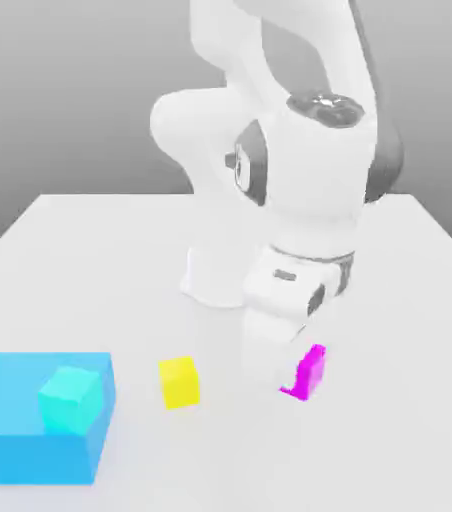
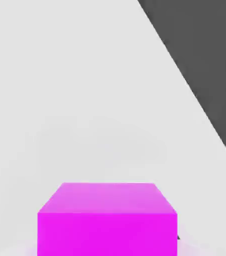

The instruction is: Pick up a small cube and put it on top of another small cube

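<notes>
The small cube is plain magenta-pink and rests on the white table in the front right part of the exterior view. The white hand stands right over it and covers its left side. My gripper is down at the cube and shut on it. In the hand view the cube lies very close, with its top face and one side showing. A yellow cube of about the same size sits on the table to the exterior view's left of the hand, apart from it.
A large blue block sits at the front left of the exterior view, with a cyan cube at its right top corner. The arm's white base stands behind the hand. In the hand view, the table edge meets dark ground.
</notes>
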